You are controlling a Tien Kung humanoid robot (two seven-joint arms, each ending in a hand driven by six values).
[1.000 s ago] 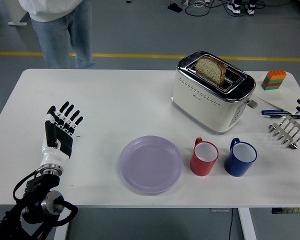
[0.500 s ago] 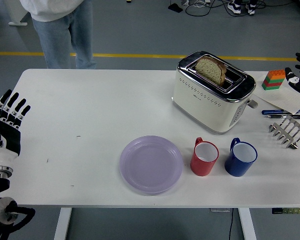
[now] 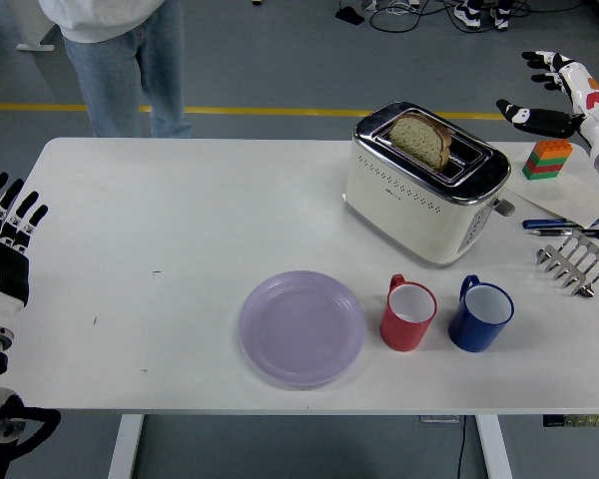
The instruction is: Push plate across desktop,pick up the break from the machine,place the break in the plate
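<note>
— Where are the robot hands compared with a moment ago?
— The right robot hand [image 3: 557,92] has risen above the bench's far right, fingers spread, holding nothing. The left robot hand [image 3: 4,235] has edged further off the white bench [image 3: 180,220], fingers straight and apart.
— And the bread?
— The brown bread slice [image 3: 420,139] still stands in the cream toaster [image 3: 425,184]; the round lilac plate [image 3: 301,326] hasn't moved, just left of the red mug [image 3: 407,313].

I'm looking into a lab or workshop hall: beyond the white table [image 3: 180,200] lies grey floor with a yellow line [image 3: 280,110]. Cables [image 3: 419,12] are strewn past the table's far side, and a person [image 3: 120,60] stands there.
</note>
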